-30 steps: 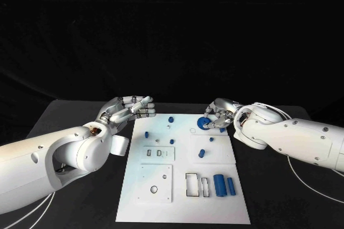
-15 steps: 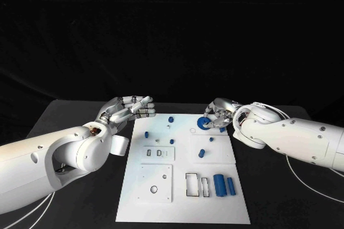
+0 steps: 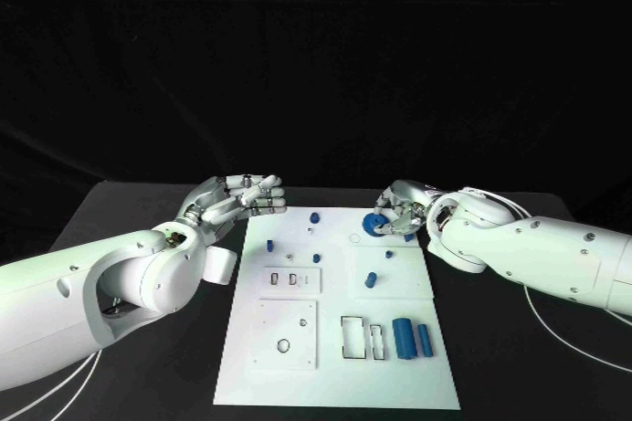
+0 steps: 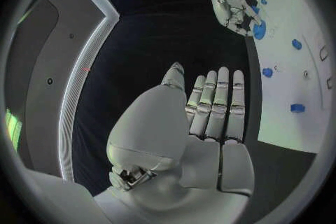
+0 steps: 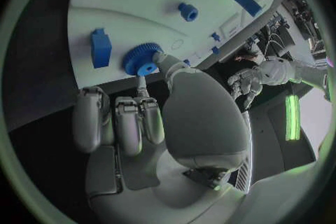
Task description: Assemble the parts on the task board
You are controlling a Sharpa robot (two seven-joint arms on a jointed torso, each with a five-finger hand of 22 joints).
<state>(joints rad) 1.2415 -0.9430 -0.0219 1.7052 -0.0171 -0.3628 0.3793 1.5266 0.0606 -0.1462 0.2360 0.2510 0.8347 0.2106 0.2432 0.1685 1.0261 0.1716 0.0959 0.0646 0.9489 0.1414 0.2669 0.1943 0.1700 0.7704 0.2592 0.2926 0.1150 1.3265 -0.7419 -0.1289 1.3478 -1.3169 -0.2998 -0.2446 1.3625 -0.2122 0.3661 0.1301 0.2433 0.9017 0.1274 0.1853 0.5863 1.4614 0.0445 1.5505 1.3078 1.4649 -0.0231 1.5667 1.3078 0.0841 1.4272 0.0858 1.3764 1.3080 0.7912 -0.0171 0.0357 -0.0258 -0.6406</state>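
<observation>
Head view: a blue gear [image 3: 375, 225] is pinched by the right hand [image 3: 402, 211] at the far right of the task board [image 3: 336, 366]; the left hand [image 3: 244, 200] is held empty, fingers extended, beside the board's far left corner. Left wrist view: the left hand's fingers [image 4: 223, 106] are seen straight, holding nothing. Right wrist view: the gear is gripped at its rim, so it should be kept level and lowered squarely onto its seat.

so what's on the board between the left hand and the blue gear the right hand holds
In the head view, one small blue peg stands on the white board between the left hand and the gear held by the right hand.
</observation>
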